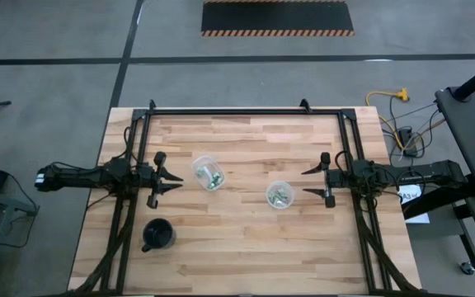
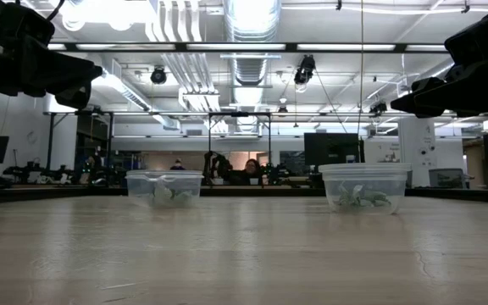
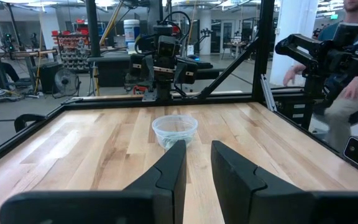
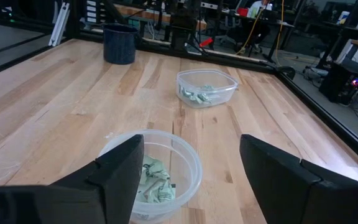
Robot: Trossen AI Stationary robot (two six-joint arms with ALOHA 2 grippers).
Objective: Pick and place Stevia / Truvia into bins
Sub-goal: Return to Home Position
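Table (image 1: 246,247) shows no loose packets that I can spot, so I read the sorting as done. Left pincer (image 1: 178,181) hangs at the table's left side, fingers a little apart, holding nothing. Right pincer (image 1: 303,182) is at the right side, fingers wide apart, also empty. Both are raised off the wood and face inward, prob. parked to clear the bins. Left bin (image 1: 208,173) sits near the left pincer, right bin (image 1: 279,195) just beside the right pincer. Black cup (image 1: 158,235) stands apart, w/ no part in this. Stevia packets (image 1: 213,178) lie inside both bins.
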